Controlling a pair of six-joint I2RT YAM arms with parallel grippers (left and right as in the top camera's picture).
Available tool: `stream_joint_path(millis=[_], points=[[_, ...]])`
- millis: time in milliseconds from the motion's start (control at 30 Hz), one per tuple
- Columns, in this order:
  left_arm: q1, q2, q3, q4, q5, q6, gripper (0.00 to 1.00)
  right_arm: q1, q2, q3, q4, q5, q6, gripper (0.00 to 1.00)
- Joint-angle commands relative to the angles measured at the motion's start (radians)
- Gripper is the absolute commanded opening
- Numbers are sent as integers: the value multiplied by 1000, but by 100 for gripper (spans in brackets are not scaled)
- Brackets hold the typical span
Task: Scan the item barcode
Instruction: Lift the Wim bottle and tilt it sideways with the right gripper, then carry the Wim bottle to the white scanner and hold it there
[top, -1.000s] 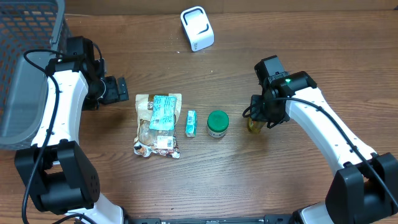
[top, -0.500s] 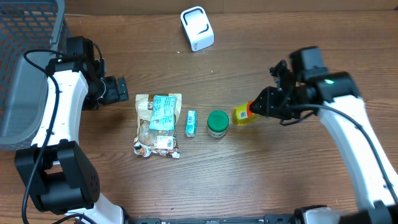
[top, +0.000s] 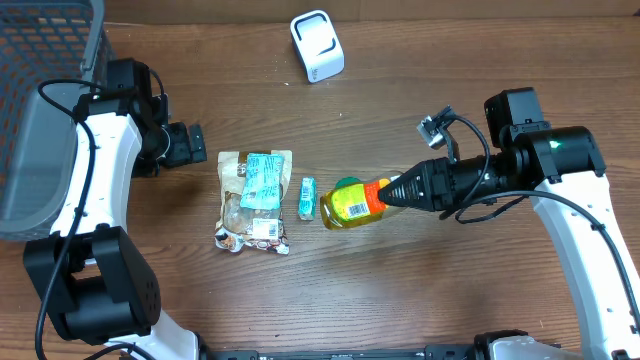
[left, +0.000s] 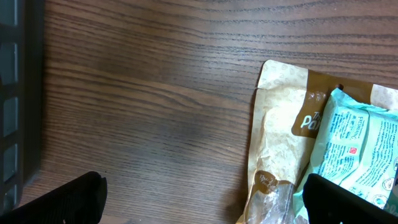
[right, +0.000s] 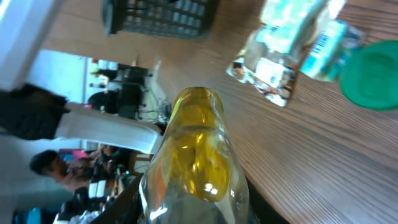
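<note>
Dark mesh basket (top: 40, 50), brown snack pouch (top: 232, 215) under teal pack (top: 262, 180), small teal packet (top: 308, 197), green lid (right: 373, 74)

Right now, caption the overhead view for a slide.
Right end effector holds a yellow bottle sideways; left end effector open beside the snack bag.

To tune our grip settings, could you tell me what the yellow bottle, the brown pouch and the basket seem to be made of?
The yellow bottle looks like clear glossy plastic: amber liquid shows through it, with highlights. The brown pouch seems matte kraft paper, perhaps laminated, with a see-through film window. The basket is dark mesh; plastic or coated metal, I cannot tell.
</note>
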Motion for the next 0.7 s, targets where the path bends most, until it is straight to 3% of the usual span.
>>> stream_joint_path(millis=[0, 667], points=[[8, 14, 22, 1, 8, 7, 100, -3, -17, 30, 0, -103, -52, 25], [8, 14, 22, 1, 8, 8, 100, -3, -17, 30, -17, -178, -52, 24]])
